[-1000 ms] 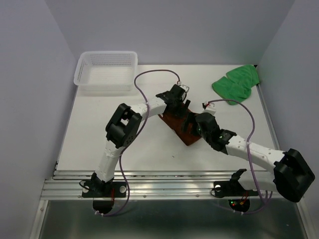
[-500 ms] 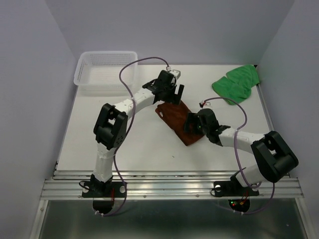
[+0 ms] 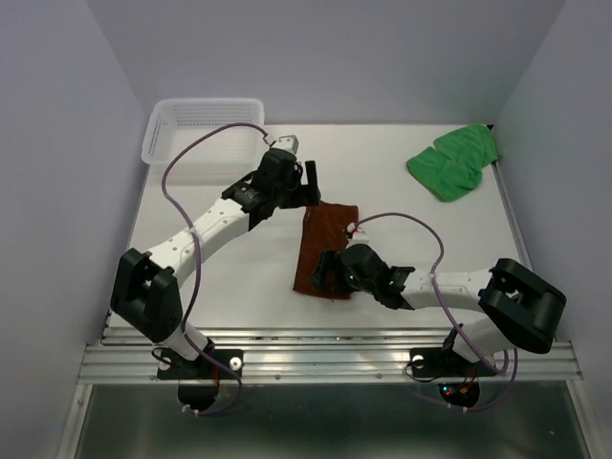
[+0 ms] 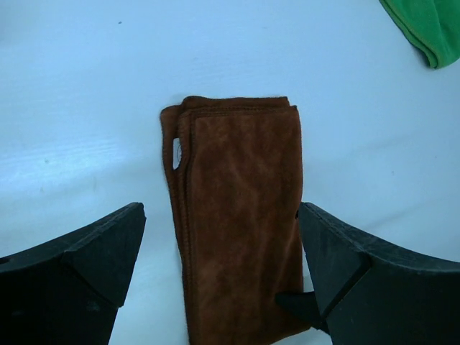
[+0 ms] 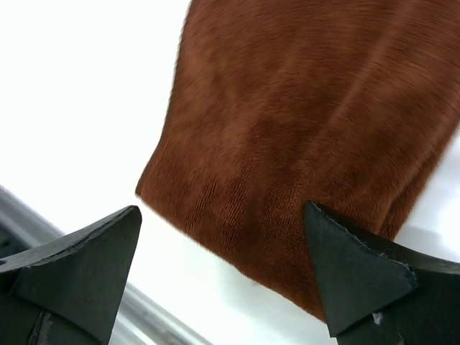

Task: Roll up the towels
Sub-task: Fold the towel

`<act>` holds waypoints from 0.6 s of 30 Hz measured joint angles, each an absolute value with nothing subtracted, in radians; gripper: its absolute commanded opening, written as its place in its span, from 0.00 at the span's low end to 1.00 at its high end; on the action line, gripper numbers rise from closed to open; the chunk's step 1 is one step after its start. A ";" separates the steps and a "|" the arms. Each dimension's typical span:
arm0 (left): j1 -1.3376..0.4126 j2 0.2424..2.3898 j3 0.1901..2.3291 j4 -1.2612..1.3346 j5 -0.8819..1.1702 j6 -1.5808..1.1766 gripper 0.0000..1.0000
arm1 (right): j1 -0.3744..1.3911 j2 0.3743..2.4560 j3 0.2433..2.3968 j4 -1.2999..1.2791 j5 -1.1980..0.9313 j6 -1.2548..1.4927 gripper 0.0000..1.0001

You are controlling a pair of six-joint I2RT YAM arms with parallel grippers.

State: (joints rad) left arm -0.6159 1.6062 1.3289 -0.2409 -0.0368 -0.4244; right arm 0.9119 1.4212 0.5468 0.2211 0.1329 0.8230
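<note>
The rust-brown towel (image 3: 323, 241) lies folded into a long strip in the middle of the table, lengthwise front to back. My left gripper (image 3: 308, 187) hovers at its far end, open, its fingers either side of the strip (image 4: 237, 215) without touching it. My right gripper (image 3: 325, 273) is open over the towel's near end (image 5: 302, 129), close above the cloth. The bright green towel (image 3: 453, 162) lies crumpled at the far right; a corner of it (image 4: 424, 21) shows in the left wrist view.
A white mesh basket (image 3: 202, 135) stands at the far left corner. The metal rail (image 5: 144, 320) of the table's front edge runs just beyond the brown towel's near end. Purple cables loop over both arms.
The brown towel has swung from a diagonal to nearly front-to-back, its near end going left. Both grippers moved left with it, the right one toward the front edge. Both stayed open.
</note>
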 measured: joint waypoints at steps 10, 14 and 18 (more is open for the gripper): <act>-0.615 1.230 0.895 -0.292 -0.160 -0.680 0.99 | 1.023 1.489 0.716 0.128 0.160 0.726 1.00; -0.615 1.118 0.767 -0.345 -0.165 -0.766 0.99 | 1.030 1.346 0.719 0.064 0.152 0.509 1.00; -0.614 1.081 0.681 -0.332 -0.128 -0.820 0.99 | 1.076 1.262 0.759 -0.016 0.152 0.338 1.00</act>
